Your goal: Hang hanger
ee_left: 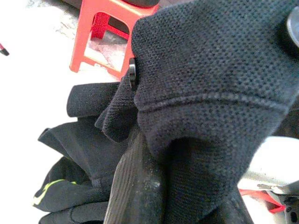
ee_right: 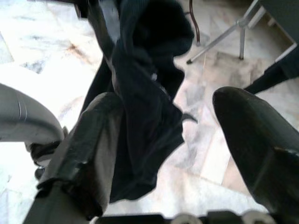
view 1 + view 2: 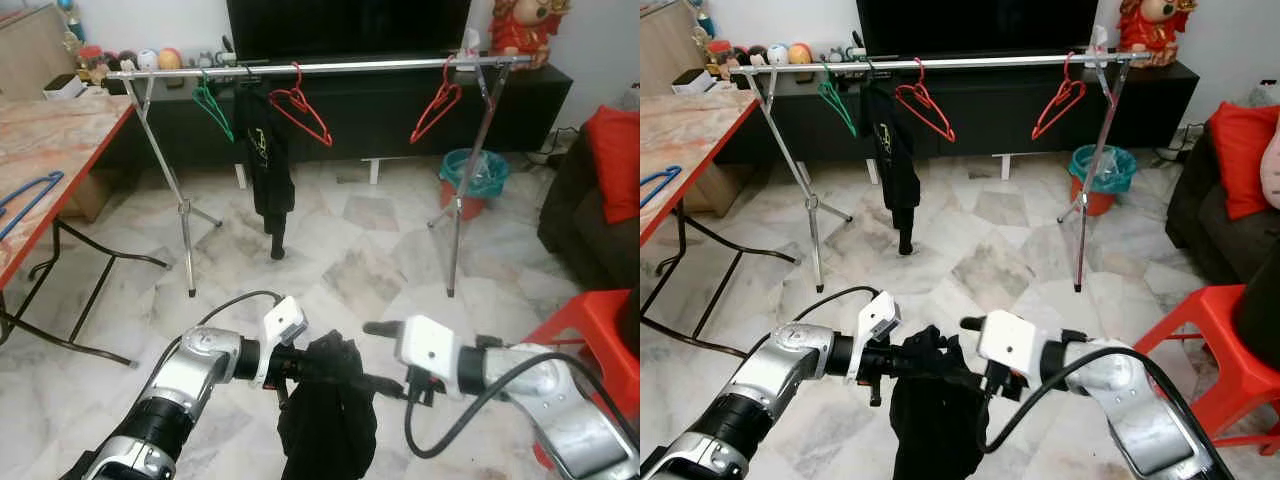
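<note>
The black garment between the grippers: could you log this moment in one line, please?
left gripper: shut on black garment | right gripper: open beside it | rack: ahead, four hangers

place: home living room | top centre: large dark TV (image 3: 348, 27) on long black TV cabinet (image 3: 400, 105) | floor: marble tiles (image 3: 360, 250) | right edge: dark sofa with red cushion (image 3: 615, 160) | upper middle: clothes rack (image 3: 320, 67) with hangers | left: orange-edged desk (image 3: 45, 150)
</note>
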Controlling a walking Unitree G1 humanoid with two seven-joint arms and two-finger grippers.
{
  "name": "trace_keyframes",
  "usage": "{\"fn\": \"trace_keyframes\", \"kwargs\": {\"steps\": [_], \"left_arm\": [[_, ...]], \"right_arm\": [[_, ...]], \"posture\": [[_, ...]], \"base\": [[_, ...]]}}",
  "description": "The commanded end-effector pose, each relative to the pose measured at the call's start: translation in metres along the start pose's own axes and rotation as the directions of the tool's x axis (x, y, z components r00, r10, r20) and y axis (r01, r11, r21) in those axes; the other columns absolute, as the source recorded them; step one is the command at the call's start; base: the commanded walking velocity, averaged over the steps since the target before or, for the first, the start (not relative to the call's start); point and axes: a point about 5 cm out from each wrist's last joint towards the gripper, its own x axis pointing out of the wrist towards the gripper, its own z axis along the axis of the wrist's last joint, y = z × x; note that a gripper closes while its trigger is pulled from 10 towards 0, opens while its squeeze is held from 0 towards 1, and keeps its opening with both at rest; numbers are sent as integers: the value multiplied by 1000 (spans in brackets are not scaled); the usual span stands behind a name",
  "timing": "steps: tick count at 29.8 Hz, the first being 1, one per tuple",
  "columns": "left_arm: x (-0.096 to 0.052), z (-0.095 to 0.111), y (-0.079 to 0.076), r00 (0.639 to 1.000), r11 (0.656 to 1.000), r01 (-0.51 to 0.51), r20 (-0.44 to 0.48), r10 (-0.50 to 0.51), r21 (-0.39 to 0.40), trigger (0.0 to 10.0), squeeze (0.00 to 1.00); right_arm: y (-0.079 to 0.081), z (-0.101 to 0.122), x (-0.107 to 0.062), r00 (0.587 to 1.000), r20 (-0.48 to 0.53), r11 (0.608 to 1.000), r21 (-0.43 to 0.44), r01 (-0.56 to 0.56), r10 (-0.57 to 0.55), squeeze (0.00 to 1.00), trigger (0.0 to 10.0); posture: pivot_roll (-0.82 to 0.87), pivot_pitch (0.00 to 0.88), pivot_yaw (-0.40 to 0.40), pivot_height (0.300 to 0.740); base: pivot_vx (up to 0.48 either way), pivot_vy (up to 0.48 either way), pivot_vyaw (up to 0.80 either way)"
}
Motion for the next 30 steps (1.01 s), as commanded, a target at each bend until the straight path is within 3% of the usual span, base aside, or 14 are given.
{"fn": "trace_keyframes", "kwargs": {"steps": [1,4,5,6,11,13,15,16,18,20,22,23,25,30], "left_arm": [[-2,-2,1,1000,1000,-8,-9,8,9,0,0],[-3,-3,1,1000,1000,-12,-14,13,19,0,0],[-4,-2,1,1000,999,-16,-24,17,46,3333,0],[-5,-2,1,999,998,-11,-34,13,61,10000,0],[-9,-2,-5,998,994,38,-59,-31,106,10000,0],[-10,-1,-4,997,992,32,-67,-24,125,10000,0],[-11,1,-2,996,983,0,-85,16,181,10000,0],[-11,1,-2,996,983,0,-85,16,181,10000,0],[-8,11,8,982,933,-101,-115,149,345,10000,0],[-8,17,12,971,874,-146,-103,217,463,10000,0],[-7,19,14,966,856,-159,-101,237,491,10000,0],[-6,27,18,954,791,-214,-50,294,572,10000,0],[-6,34,22,939,760,-287,15,343,584,10000,0],[-7,45,30,885,614,-402,115,452,680,10000,0]], "right_arm": [[-2,-4,-8,999,-38,1000,1,26,-26,1000,10000],[-4,-22,-15,985,-159,998,-28,64,-68,1000,10000],[-8,-33,-17,974,-190,992,-6,123,-122,0,10000],[-12,-40,-16,964,-202,983,27,182,-173,0,10000],[-25,-73,-14,866,-355,912,74,402,-353,0,10000],[-28,-87,-14,809,-416,856,122,503,-416,0,10000],[-30,-103,-12,740,-463,745,220,630,-489,0,10000],[-30,-103,-12,740,-463,745,220,630,-489,0,10000],[-25,-115,-5,716,-477,650,332,683,-509,0,10000],[-22,-119,-1,716,-478,623,370,689,-509,0,10000],[-21,-120,0,716,-480,614,383,690,-506,0,10000],[-19,-123,4,716,-482,594,408,693,-505,0,10000],[-18,-123,7,718,-473,565,445,695,-511,0,10000],[-16,-123,13,708,-462,492,511,705,-535,0,10000]], "posture": [[-91,0,49,740],[-91,0,49,740],[-92,0,48,740],[-91,0,48,740],[-84,0,47,740],[-82,0,48,740],[-83,0,50,740],[-83,0,50,740],[-75,0,49,740],[-67,0,53,740],[-67,0,54,740],[-68,0,57,740],[-70,0,60,740],[-71,0,65,740]], "base": [[0,0,0],[0,0,0],[0,0,0],[0,0,0],[0,0,0],[0,0,0],[0,0,0],[0,0,0],[0,0,0],[0,0,0],[0,0,0],[0,0,0],[0,0,0],[0,0,0]]}}
